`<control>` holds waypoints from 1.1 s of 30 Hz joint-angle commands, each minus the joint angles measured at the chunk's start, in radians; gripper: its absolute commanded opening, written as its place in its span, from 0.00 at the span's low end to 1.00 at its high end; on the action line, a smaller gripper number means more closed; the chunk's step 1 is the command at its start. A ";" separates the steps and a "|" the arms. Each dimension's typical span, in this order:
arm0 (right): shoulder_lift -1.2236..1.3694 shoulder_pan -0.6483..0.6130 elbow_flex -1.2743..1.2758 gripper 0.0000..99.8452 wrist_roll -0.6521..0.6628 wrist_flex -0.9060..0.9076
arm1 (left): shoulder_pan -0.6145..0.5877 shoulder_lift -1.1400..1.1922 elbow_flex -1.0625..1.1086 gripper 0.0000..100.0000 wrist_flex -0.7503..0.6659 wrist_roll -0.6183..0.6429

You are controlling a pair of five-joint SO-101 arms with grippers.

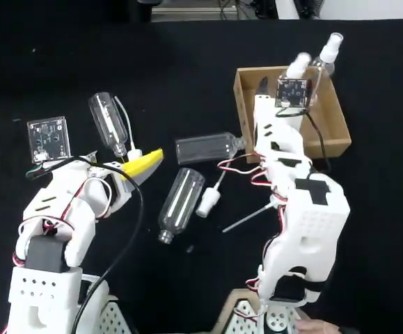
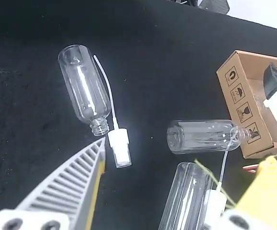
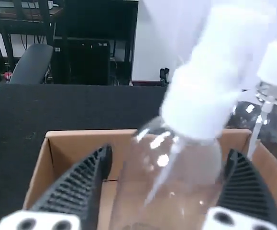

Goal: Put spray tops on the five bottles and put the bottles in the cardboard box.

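Note:
The cardboard box [image 1: 328,145] stands at the back right. Two clear bottles with white spray tops are in it. My right gripper [image 1: 282,85] is over the box, open around the nearer capped bottle [image 3: 176,158], which leans. The second capped bottle [image 1: 328,50] stands behind it. Three uncapped bottles lie on the black table: one [image 1: 108,122] at the left, one [image 1: 208,147] beside the box, one [image 1: 182,198] in the middle. My left gripper [image 2: 183,153] hangs open above them, with a loose spray top [image 2: 119,148] by one finger. Another spray top [image 1: 208,202] lies by the middle bottle.
A thin loose tube [image 1: 246,218] lies next to the right arm's middle. Red and black cables hang along both arms. A small square circuit board [image 1: 49,138] sits on the left arm. Bare black cloth stretches along the far left and front centre.

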 commanded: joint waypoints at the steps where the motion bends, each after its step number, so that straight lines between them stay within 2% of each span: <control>1: -0.018 -0.011 -0.019 0.30 0.006 -0.020 | -0.005 -0.017 -0.012 0.45 -0.021 0.006; 20: -0.357 0.005 0.209 0.30 0.005 0.006 | -0.005 -0.017 -0.012 0.45 -0.018 0.006; 24: -0.506 0.018 0.213 0.30 -0.002 0.244 | -0.005 -0.017 -0.012 0.45 -0.021 0.006; 33: -0.858 0.017 0.074 0.30 -0.005 1.037 | -0.005 -0.017 -0.012 0.45 -0.020 0.006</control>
